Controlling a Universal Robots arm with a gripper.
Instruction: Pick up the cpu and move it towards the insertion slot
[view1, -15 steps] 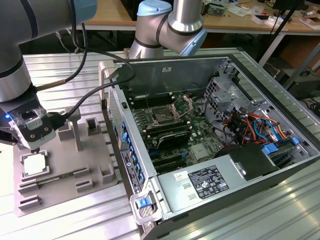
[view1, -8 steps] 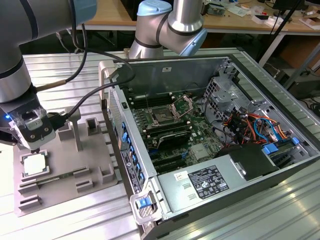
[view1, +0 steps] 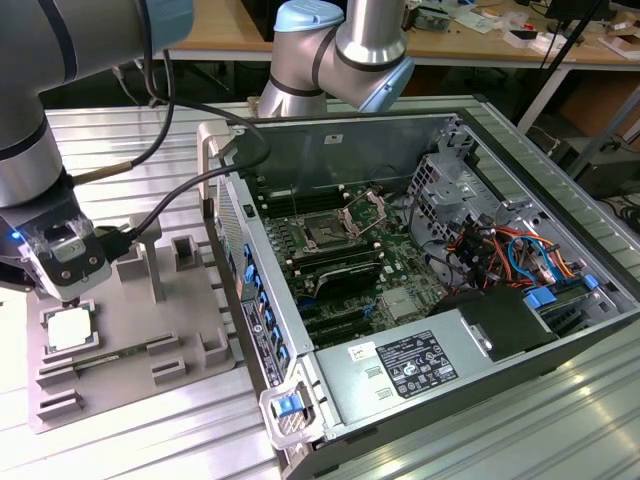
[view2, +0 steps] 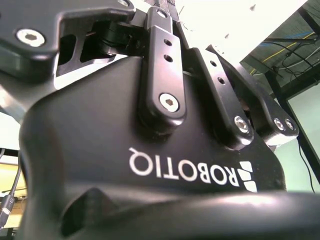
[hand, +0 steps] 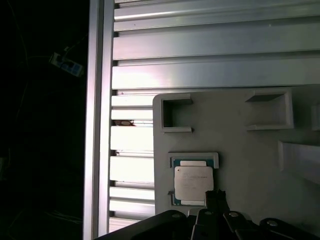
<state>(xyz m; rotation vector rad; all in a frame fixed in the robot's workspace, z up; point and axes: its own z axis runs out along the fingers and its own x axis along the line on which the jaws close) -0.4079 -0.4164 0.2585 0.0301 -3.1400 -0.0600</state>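
- The cpu (view1: 70, 328) (hand: 193, 184) lies flat, metal top up, in a shallow framed recess (hand: 194, 156) of the grey fixture (view1: 150, 320) (hand: 240, 150), near the fixture's outer edge.
- It is close to square, with no clear long axis; its sides run parallel to the recess walls and the fixture's edge.
- The end effector (view1: 68, 298) (hand: 216, 200) hangs right over it, at one corner in the first wrist view; it is together, with nothing in it.
- Raised blocks stand on the fixture toward the exterior view's right.
- Bare slatted bench (hand: 210, 55) runs past the fixture's edge.
- The insertion slot (view1: 325, 235) sits well apart, inside the open computer case (view1: 420, 400), behind its side wall.
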